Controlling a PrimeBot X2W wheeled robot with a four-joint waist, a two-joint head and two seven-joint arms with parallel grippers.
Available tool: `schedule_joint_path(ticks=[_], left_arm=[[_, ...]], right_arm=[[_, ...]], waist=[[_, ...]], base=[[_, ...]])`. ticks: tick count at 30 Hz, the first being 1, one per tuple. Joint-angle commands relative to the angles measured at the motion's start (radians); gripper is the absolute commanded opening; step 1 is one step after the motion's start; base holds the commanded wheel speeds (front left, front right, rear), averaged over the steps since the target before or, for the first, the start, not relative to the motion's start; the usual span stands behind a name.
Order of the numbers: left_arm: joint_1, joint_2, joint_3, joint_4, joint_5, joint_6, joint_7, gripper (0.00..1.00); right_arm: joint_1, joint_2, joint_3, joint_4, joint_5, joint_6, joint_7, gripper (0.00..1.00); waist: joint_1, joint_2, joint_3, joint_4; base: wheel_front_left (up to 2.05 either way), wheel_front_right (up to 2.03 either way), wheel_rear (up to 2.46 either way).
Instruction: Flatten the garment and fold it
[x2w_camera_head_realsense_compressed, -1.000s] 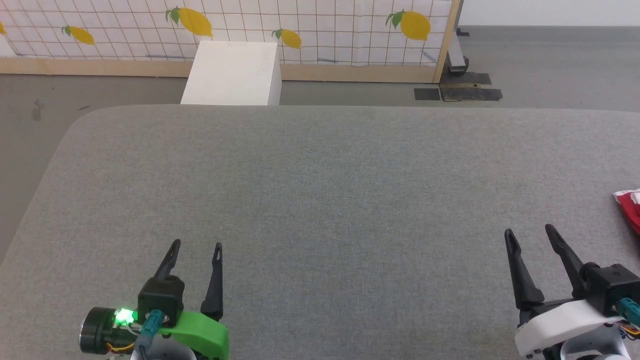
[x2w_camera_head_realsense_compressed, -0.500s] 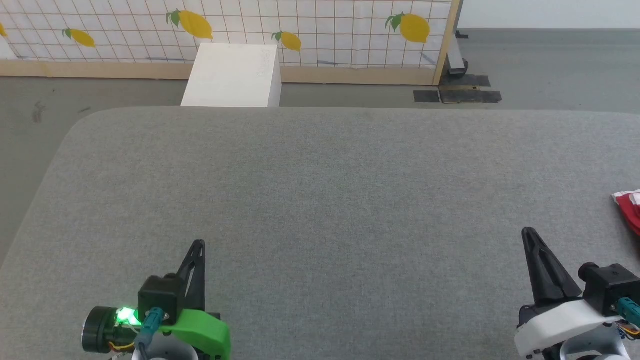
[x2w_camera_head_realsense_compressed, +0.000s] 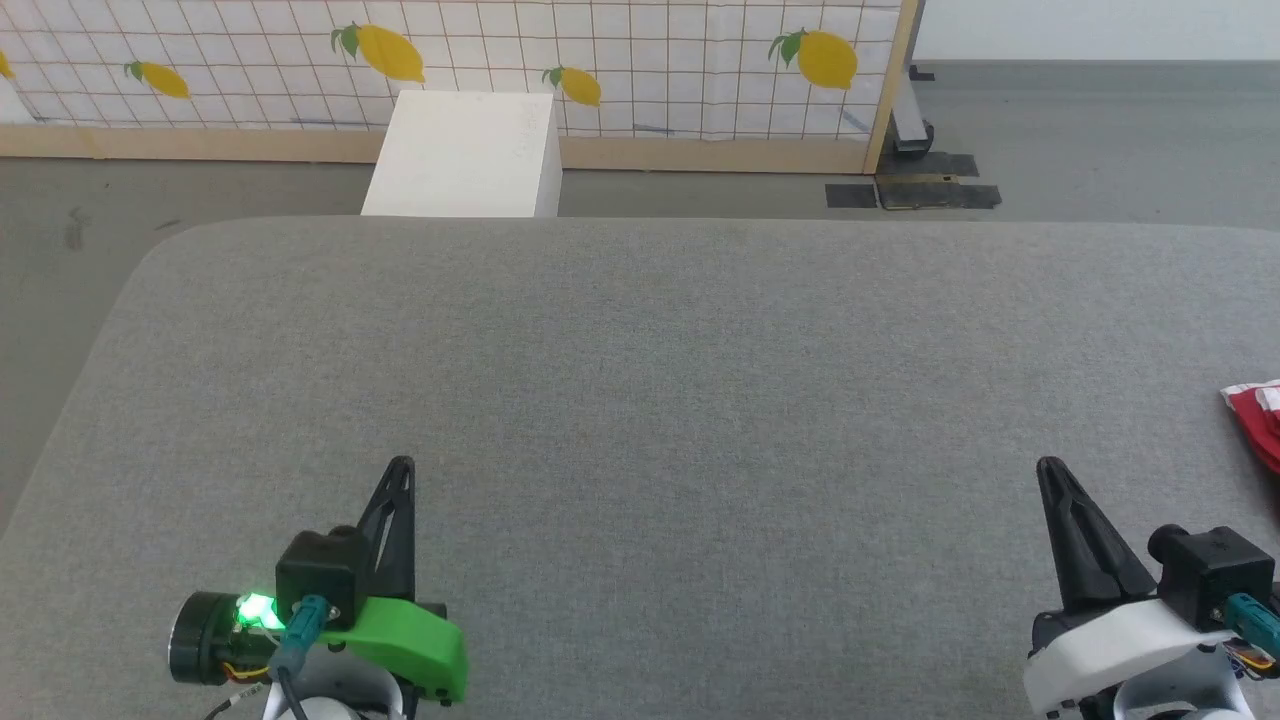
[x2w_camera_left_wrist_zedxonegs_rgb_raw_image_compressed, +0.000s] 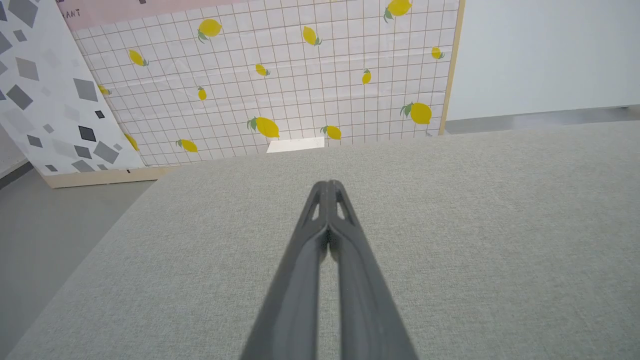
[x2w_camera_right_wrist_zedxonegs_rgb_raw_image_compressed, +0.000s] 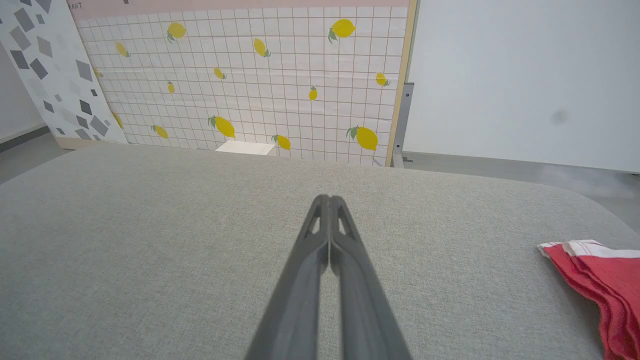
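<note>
The garment (x2w_camera_head_realsense_compressed: 1258, 415), red fabric with white trim, lies at the far right edge of the grey padded table (x2w_camera_head_realsense_compressed: 640, 400); in the right wrist view the garment (x2w_camera_right_wrist_zedxonegs_rgb_raw_image_compressed: 600, 272) shows as a layered red pile at the lower right. My right gripper (x2w_camera_head_realsense_compressed: 1047, 468) is shut and empty, to the left of the garment and apart from it. Its fingertips (x2w_camera_right_wrist_zedxonegs_rgb_raw_image_compressed: 329, 200) press together over bare table. My left gripper (x2w_camera_head_realsense_compressed: 402, 466) is shut too, holding nothing, near the table's front left; in the left wrist view the left gripper (x2w_camera_left_wrist_zedxonegs_rgb_raw_image_compressed: 328, 185) points across bare table.
A white box (x2w_camera_head_realsense_compressed: 462, 153) stands on the floor behind the table's far edge. A lemon-print grid panel (x2w_camera_head_realsense_compressed: 600, 60) with a wooden frame runs along the back. Grey floor lies to the left and beyond the table.
Both grippers went from open to shut on nothing. The left one has edged slightly forward. The garment has not moved.
</note>
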Motion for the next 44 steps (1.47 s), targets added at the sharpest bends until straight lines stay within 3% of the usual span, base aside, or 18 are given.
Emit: schedule_joint_path(ticks=[1, 44], left_arm=[[0.015, -0.013, 0.015, 0.003, 0.016, -0.009, 0.005, 0.00], [0.054, -0.201, 0.263, 0.013, 0.222, -0.185, 0.089, 0.00]], right_arm=[[-0.012, 0.005, 0.003, 0.004, -0.012, 0.000, 0.000, 0.00], [-0.044, 0.034, 0.017, 0.026, -0.062, -0.001, 0.020, 0.00]], waist=[[0.0000, 0.0000, 0.000, 0.000], [0.0000, 0.0000, -0.014, -0.007]], base=[[0.00, 0.00, 0.00], [0.00, 0.00, 0.00]])
